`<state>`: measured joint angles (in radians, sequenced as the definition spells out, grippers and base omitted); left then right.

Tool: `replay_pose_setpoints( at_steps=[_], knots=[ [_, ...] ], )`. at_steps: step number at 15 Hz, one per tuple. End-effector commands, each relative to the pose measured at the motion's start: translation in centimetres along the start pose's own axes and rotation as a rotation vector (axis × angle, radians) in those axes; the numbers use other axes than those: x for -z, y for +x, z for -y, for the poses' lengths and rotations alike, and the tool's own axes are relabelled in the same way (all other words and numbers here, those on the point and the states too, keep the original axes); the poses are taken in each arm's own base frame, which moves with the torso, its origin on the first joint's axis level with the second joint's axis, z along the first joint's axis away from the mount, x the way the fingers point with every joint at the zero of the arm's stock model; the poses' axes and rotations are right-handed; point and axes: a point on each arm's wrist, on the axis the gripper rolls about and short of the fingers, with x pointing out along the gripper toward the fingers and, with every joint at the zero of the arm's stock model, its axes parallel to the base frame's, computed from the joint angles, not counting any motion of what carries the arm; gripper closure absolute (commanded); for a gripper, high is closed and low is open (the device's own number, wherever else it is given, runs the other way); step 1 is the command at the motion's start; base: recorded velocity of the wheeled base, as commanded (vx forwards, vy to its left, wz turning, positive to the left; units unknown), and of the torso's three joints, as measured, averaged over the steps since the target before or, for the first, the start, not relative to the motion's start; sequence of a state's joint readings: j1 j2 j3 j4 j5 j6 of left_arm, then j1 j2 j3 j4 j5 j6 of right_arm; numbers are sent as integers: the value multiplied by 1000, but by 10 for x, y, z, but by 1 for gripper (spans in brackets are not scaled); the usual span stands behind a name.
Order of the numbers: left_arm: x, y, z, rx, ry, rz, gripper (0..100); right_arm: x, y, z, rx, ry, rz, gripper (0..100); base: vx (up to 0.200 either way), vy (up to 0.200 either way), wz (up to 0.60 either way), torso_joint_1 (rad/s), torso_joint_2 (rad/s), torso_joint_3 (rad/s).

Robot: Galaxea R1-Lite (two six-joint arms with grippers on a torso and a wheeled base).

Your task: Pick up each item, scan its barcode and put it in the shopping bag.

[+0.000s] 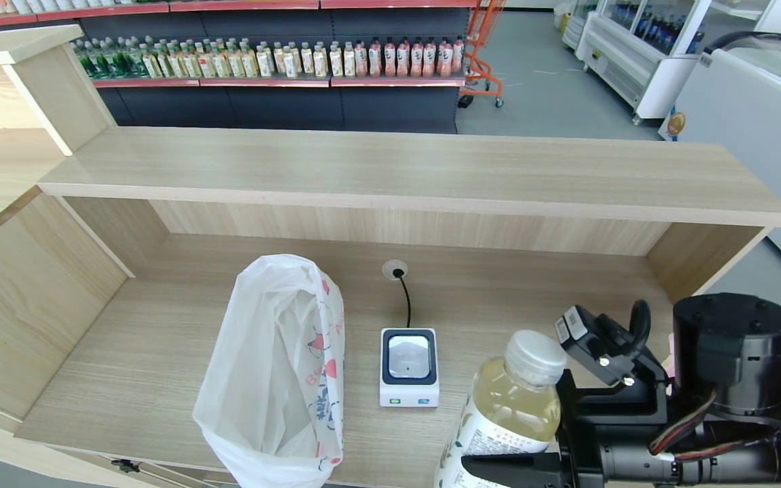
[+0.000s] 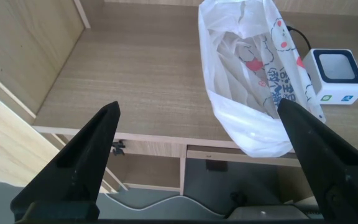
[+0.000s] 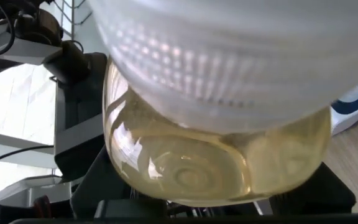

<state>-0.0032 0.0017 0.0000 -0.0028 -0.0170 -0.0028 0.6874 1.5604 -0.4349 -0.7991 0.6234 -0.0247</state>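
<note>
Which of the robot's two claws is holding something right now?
The right gripper, shut on the pale yellow drink bottle; the left gripper is open and empty.

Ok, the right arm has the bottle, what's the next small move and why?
Probably carry the bottle left until it sits over the scanner, label facing the window. The right gripper holds it beside the scanner, on its right, not above the glass, so it likely isn't scanned yet; the bag waits on the scanner's far side.
</note>
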Motion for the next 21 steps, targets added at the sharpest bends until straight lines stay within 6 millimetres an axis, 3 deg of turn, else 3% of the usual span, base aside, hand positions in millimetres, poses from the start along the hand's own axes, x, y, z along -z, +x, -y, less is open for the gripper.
replay_pose_setpoints(
  at_steps=[1,21],
  knots=[
    [0,0,0,0,0,0,0,3,8,0,-18,3,-17,100,0,0,0,0,0,0],
    [0,0,0,0,0,0,0,3,8,-3,-34,76,-22,100,0,0,0,0,0,0]
  ],
)
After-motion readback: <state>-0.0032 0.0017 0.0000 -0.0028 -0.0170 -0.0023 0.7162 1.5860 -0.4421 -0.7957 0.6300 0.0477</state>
